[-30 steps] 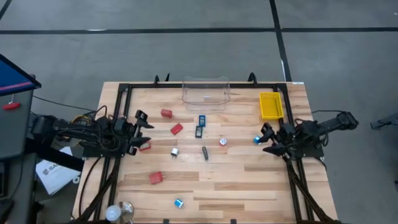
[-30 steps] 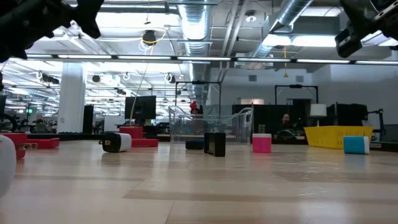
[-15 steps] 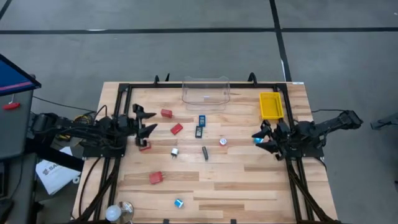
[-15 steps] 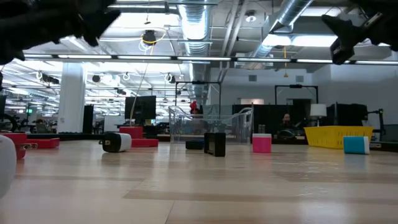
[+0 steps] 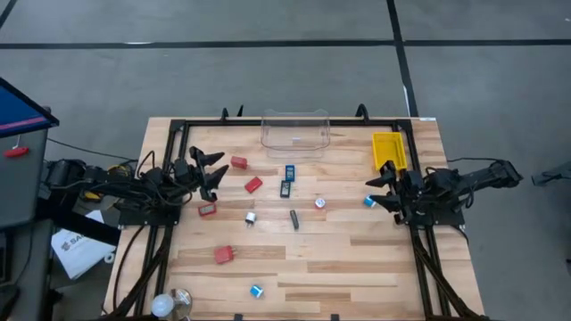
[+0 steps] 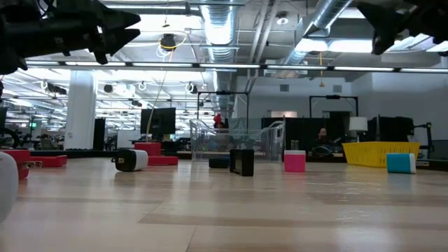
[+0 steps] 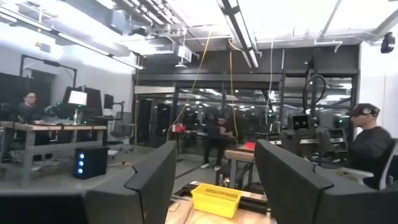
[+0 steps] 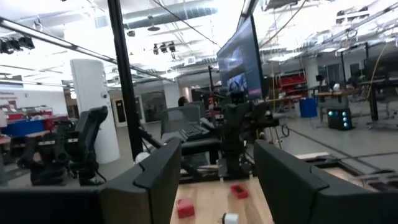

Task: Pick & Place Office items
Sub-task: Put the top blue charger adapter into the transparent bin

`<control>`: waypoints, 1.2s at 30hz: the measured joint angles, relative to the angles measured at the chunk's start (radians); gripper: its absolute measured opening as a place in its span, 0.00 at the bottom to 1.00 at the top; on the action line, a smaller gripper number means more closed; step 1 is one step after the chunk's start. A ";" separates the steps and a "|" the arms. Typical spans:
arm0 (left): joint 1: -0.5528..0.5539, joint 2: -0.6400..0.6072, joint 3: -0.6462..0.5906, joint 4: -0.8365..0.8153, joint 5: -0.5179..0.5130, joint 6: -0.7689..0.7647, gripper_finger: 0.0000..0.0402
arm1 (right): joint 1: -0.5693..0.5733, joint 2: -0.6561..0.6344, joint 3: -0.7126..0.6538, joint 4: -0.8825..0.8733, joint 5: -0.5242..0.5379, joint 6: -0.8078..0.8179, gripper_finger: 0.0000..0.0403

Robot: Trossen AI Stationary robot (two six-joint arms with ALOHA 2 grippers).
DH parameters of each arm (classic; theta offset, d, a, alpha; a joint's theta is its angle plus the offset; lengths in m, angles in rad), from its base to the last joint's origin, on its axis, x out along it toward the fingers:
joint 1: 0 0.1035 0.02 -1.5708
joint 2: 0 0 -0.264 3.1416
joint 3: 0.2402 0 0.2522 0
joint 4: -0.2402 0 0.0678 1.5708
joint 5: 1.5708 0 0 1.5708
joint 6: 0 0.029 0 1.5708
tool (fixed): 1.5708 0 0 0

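Note:
The office items lie scattered on the wooden table [image 5: 357,259]: red blocks [image 5: 239,162] [image 5: 254,185] [image 5: 207,209] [image 5: 223,255], two flat blue-black rectangles [image 5: 290,172] [image 5: 285,188], a short dark stick [image 5: 293,218], and tiny blue-and-silver pieces [image 5: 252,217] [image 5: 319,202] [image 5: 368,201] [image 5: 256,291]. My left gripper [image 5: 212,169] hovers open above the table's left side, pointing at the middle and tipped slightly up, with nothing between its fingers [image 7: 155,180]. My right gripper [image 5: 378,189] hovers open at the right side, facing the left one, also empty [image 8: 217,180].
A clear plastic tub [image 5: 295,132] stands at the far edge's middle. A yellow tray [image 5: 388,151] sits at the far right, and also shows in the left wrist view [image 7: 216,199]. A white bulb-like object [image 5: 161,306] lies at the near left corner. A black frame rail [image 5: 183,125] runs round the table.
My left gripper has tipped upward and turned about its wrist, swinging a little toward the far edge and uncovering the red block below it. My right gripper has risen, rolled, and shifted slightly toward the far edge. Both stay open; no item has moved.

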 joint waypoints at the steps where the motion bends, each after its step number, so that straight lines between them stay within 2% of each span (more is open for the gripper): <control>1: 0.000 0.000 0.000 0.000 0.020 0.001 0.53 | 0.000 0.000 0.007 -0.002 0.000 -0.002 0.49; 5: 0.007 0.001 0.033 -0.005 0.048 0.007 0.53 | 0.013 0.000 0.087 -0.118 0.009 -0.005 0.49; 9: 0.017 0.023 0.149 -0.145 0.030 0.131 0.53 | 0.039 0.052 0.223 -0.341 0.133 -0.005 0.49; 11: 0.016 0.045 0.232 -0.219 -0.076 0.222 0.53 | 0.056 0.104 0.310 -0.424 0.209 -0.004 0.49; 14: 0.017 0.070 0.352 -0.301 -0.271 0.389 0.49 | 0.079 0.224 0.469 -0.673 0.355 0.094 0.49; 17: 0.016 0.088 0.458 -0.402 -0.340 0.508 0.44 | 0.075 0.395 0.646 -1.016 0.448 0.301 0.49; 19: 0.016 0.087 0.512 -0.444 -0.359 0.515 0.43 | 0.052 0.521 0.749 -1.227 0.446 0.447 0.49; 22: 0.016 0.073 0.547 -0.483 -0.362 0.521 0.43 | 0.007 0.713 0.874 -1.469 0.381 0.603 0.49; 27: -0.008 0.047 0.533 -0.550 -0.352 0.525 0.51 | -0.043 0.937 0.993 -1.684 0.266 0.682 0.52; 30: -0.034 0.039 0.526 -0.619 -0.351 0.551 0.59 | -0.054 0.986 1.004 -1.727 0.213 0.731 0.58; 33: -0.086 0.025 0.527 -0.618 -0.346 0.586 0.68 | -0.040 0.981 0.988 -1.742 0.209 0.784 0.64; 36: -0.158 0.008 0.527 -0.630 -0.237 0.590 0.75 | -0.022 0.943 0.943 -1.732 0.208 0.844 0.68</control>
